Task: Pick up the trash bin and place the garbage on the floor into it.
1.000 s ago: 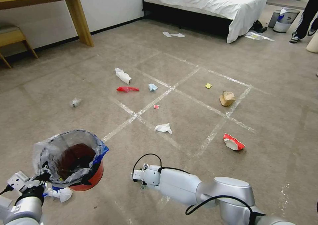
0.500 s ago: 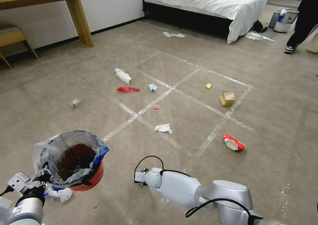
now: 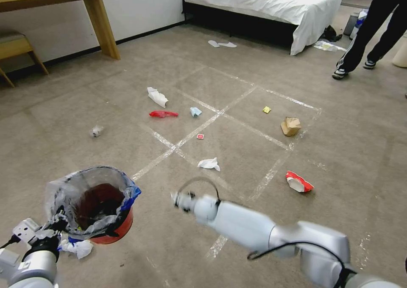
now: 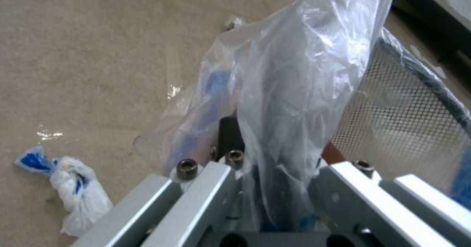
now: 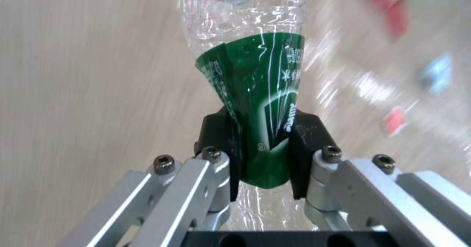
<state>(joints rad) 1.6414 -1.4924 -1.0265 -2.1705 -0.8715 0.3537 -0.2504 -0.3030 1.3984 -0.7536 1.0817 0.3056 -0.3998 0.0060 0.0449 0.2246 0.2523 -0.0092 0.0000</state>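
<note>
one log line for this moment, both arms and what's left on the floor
left gripper: shut on trash bin rim | right gripper: shut on bottle | floor: tissues, wrappers, paper bag

Far ahead of my right claw I see a white bed (image 3: pixel 271 4); a wooden desk (image 3: pixel 55 0) stands far front-left.

One red bin (image 3: pixel 111 233), one bottle (image 5: pixel 255 103), three tissues (image 3: pixel 209 164), two red wrappers (image 3: pixel 163 114), one paper bag (image 3: pixel 291 126).
</note>
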